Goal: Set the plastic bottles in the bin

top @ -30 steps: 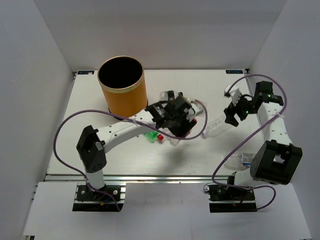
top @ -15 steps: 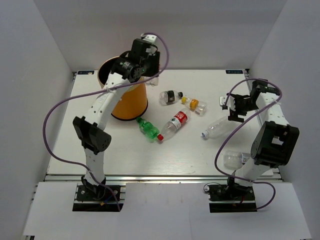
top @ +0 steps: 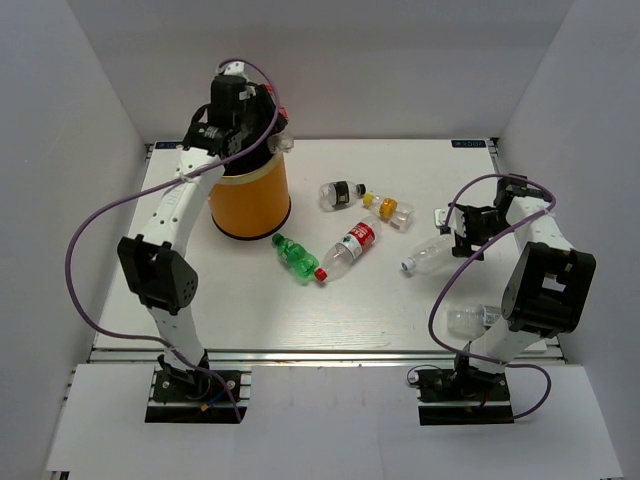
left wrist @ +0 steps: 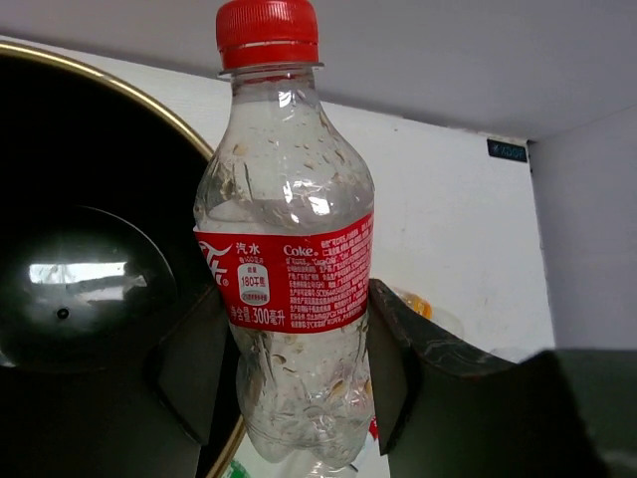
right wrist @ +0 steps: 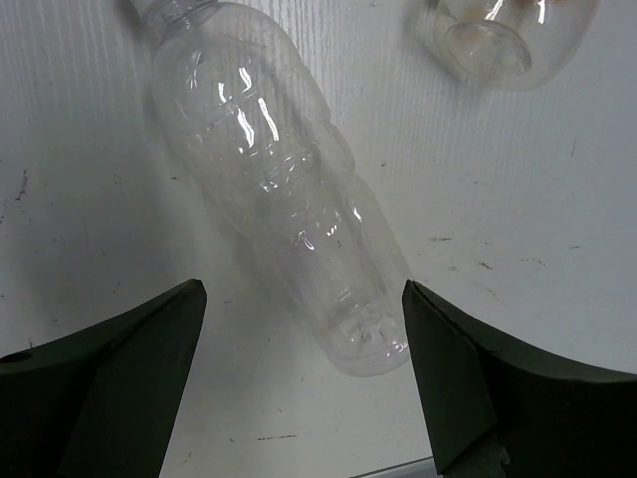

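well, ribbed clear plastic bottle (right wrist: 289, 189)

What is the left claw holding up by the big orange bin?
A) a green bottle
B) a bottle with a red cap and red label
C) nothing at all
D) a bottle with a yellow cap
B: the wrist view shows the left claw shut on the bottle with the red cap and red label, right by the orange bin.

Top camera overlooks the whole table (top: 400, 310); wrist cameras look closely past their fingers (right wrist: 109, 378) at its Coke bottle (left wrist: 289, 259) and clear bottle (right wrist: 279, 199).
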You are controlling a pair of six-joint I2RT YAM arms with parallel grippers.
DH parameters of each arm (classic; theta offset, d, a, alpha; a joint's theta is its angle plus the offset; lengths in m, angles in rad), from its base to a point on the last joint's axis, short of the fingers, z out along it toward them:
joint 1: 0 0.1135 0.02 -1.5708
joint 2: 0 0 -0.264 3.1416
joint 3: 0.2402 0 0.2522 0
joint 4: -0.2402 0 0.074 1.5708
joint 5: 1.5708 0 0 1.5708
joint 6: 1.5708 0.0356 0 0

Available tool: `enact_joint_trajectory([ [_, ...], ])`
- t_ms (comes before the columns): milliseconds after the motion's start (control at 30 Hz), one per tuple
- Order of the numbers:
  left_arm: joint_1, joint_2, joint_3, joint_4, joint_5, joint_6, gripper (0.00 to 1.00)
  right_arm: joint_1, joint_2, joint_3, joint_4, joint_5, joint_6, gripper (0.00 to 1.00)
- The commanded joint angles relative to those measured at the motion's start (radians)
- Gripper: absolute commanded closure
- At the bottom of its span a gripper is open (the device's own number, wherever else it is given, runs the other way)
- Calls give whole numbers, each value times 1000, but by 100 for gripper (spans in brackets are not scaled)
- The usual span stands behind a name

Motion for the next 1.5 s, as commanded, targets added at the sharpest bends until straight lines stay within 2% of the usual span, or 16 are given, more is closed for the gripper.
enact_joint_trajectory([
  [0, 33, -138, -71, 112, -3, -65, 84, 0, -34, -19, 33, -13, 16, 15],
  [167, 102, -209, -138, 95, -86, -75, 84, -3, -23, -21, 86, -9, 57, 15],
  [300, 137, -228, -207, 85, -113, -122, 68, -1, -6, -9, 98, 7, 59, 15],
  [333, 137, -228, -217, 72, -113, -122, 55, 2, -3, -6, 107, 8, 65, 15],
  [400, 147, -212, -217, 35, -94, -108, 37, 2, 1, 5, 124, 8, 79, 15],
  [433, 147, -193, -217, 35, -64, -95, 19, 2, 3, 8, 136, 8, 80, 15],
  [467, 147, -183, -217, 21, -51, -79, 11, 2, 9, 11, 133, 13, 80, 10],
  [500, 147, -183, -217, 21, -51, -79, 0, 2, 17, 20, 129, 21, 61, 10],
  [633, 147, -159, -157, -11, -28, -42, 0, 3, 44, 19, 66, 51, -90, 10],
  [767, 147, -149, -19, -74, -15, 31, 0, 16, 33, -10, 138, 18, -165, 10],
  [900, 113, -159, 53, -143, 180, 194, 0, 46, 104, 20, 129, 51, -239, 10],
  [967, 101, -174, 65, -227, 228, 229, 0, 49, 133, 34, 133, 70, -251, 10],
  [1067, 64, -243, -52, -281, 324, 271, 0, 75, 175, 53, 135, 97, -282, 10],
  [1233, -47, -335, -259, -358, 312, 262, 0, 111, 213, 30, 181, 145, -317, 10],
  [1400, -142, -366, -359, -415, 173, 188, 0, 155, 259, 46, 143, 192, -355, 10],
  [1467, -180, -366, -404, -427, 109, 127, 0, 160, 300, 83, 69, 223, -361, 18],
])
